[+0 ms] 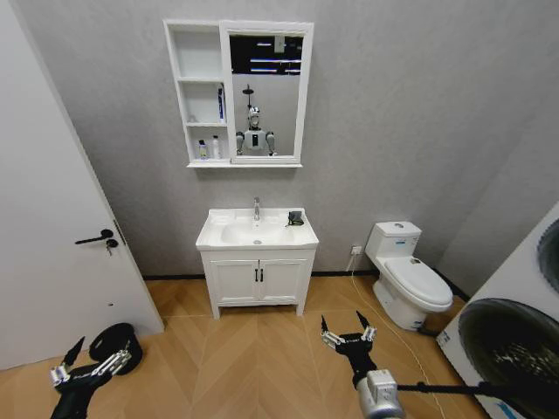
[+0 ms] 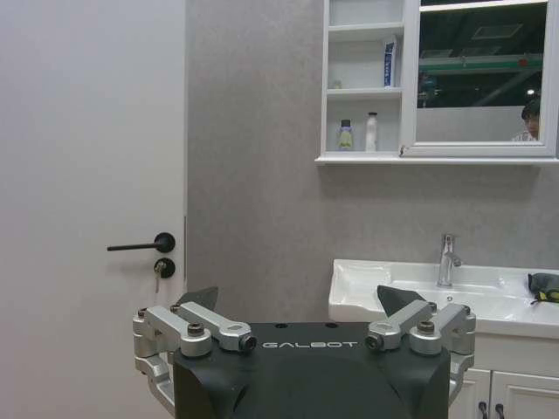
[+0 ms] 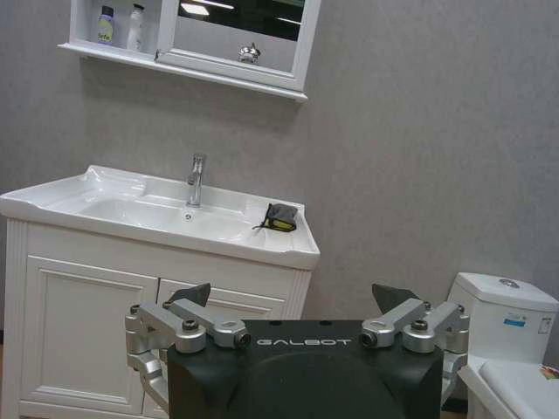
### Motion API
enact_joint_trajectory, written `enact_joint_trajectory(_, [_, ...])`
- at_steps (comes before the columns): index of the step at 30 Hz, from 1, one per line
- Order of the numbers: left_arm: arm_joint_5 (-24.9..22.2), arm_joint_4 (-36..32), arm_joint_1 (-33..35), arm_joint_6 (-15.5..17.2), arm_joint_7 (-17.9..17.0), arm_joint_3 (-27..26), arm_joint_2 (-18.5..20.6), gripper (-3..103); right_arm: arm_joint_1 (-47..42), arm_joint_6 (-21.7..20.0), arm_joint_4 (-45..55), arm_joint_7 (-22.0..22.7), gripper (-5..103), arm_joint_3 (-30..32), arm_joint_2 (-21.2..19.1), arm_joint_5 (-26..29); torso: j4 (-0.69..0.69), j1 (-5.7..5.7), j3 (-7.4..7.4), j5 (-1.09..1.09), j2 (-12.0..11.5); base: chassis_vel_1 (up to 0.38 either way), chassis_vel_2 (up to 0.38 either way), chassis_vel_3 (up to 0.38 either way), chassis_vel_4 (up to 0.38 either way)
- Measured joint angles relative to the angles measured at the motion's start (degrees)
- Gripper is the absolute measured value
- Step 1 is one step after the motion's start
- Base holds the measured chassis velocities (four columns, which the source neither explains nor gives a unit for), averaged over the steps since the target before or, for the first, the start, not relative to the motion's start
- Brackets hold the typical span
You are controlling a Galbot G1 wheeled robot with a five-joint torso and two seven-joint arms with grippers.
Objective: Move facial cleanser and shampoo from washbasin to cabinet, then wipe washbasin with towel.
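Both grippers low and splayed wide, well back from the washbasin.
Towel at the basin's 3 o'clock; left gripper at 7, right gripper at 5.

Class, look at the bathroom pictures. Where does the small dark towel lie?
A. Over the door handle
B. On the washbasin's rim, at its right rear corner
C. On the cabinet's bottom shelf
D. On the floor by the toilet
B: the towel rests on the washbasin rim at the right rear corner, beside the tap; two bottles stand on the cabinet bottom shelf.
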Motion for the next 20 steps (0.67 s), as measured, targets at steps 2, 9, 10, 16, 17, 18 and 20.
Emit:
enact_joint_trajectory(2, [0.0, 0.0, 0.0, 0.0, 0.0, 0.0, 0.0, 100, 0.0, 0.0, 0.0, 0.0, 100, 0.0, 0.0, 0.0, 0.0, 0.0, 0.0, 0.0, 0.0, 0.0, 0.0, 0.0, 0.0])
enact_joint_trajectory(9, [0.0, 0.0, 0.0, 0.0, 0.0, 0.0, 0.0, 100, 0.0, 0.0, 0.0, 0.0, 100, 0.0, 0.0, 0.0, 0.0, 0.0, 0.0, 0.0, 0.0, 0.0, 0.0, 0.0, 0.0])
enact_joint_trajectory(10, [0.0, 0.0, 0.0, 0.0, 0.0, 0.0, 0.0, 100, 0.0, 0.0, 0.0, 0.0, 100, 0.0, 0.0, 0.0, 0.0, 0.0, 0.0, 0.0, 0.0, 0.0, 0.0, 0.0, 0.0])
enact_joint_trajectory(16, [0.0, 0.0, 0.0, 0.0, 0.0, 0.0, 0.0, 100, 0.0, 0.0, 0.0, 0.0, 100, 0.0, 0.0, 0.0, 0.0, 0.0, 0.0, 0.0, 0.0, 0.0, 0.0, 0.0, 0.0])
enact_joint_trajectory(17, [0.0, 0.0, 0.0, 0.0, 0.0, 0.0, 0.0, 100, 0.0, 0.0, 0.0, 0.0, 100, 0.0, 0.0, 0.0, 0.0, 0.0, 0.0, 0.0, 0.0, 0.0, 0.0, 0.0, 0.0])
enact_joint_trajectory(18, [0.0, 0.0, 0.0, 0.0, 0.0, 0.0, 0.0, 100, 0.0, 0.0, 0.0, 0.0, 100, 0.0, 0.0, 0.0, 0.0, 0.0, 0.0, 0.0, 0.0, 0.0, 0.0, 0.0, 0.0])
enact_joint_trajectory(20, [0.0, 0.0, 0.0, 0.0, 0.0, 0.0, 0.0, 100, 0.0, 0.0, 0.0, 0.0, 100, 0.0, 0.0, 0.0, 0.0, 0.0, 0.0, 0.0, 0.0, 0.0, 0.0, 0.0, 0.0])
